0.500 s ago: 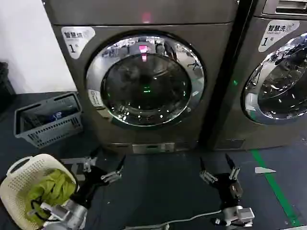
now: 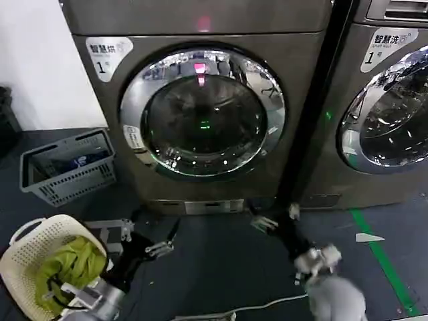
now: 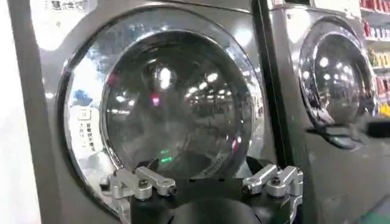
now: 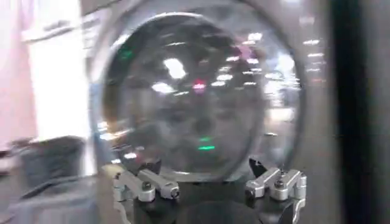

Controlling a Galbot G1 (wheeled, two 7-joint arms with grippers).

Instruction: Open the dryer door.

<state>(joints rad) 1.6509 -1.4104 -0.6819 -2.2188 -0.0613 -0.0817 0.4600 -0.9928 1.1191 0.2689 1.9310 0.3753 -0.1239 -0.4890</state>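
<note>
Dark floor [image 2: 221,267] runs from the robot's base up to two grey machines standing side by side, with a pale wall behind on the left. Nearest, low over that floor, the left tool [image 2: 147,235] hangs with its fingers spread and nothing between them; just outboard of it sit a cream basket of green cloth [image 2: 50,264] and, farther back, a grey crate [image 2: 67,167]. The right tool [image 2: 274,217] is ahead of its partner, released too, its fingers [image 4: 146,185] apart and empty, close to the foot of the dryer [image 2: 200,27] but touching nothing.

Beyond both tools, up and forward, the dryer door [image 2: 202,112] sits flush in the machine's front, chrome rim unbroken all round, so by my reading the task has barely begun: an approach at most, with reaching the rim, catching its edge and swinging it out all left to do.

That door is round, with no long axis; its bulging glass faces straight out toward the robot. Past the right tool's outer side stands the second machine [image 2: 394,100].
</note>
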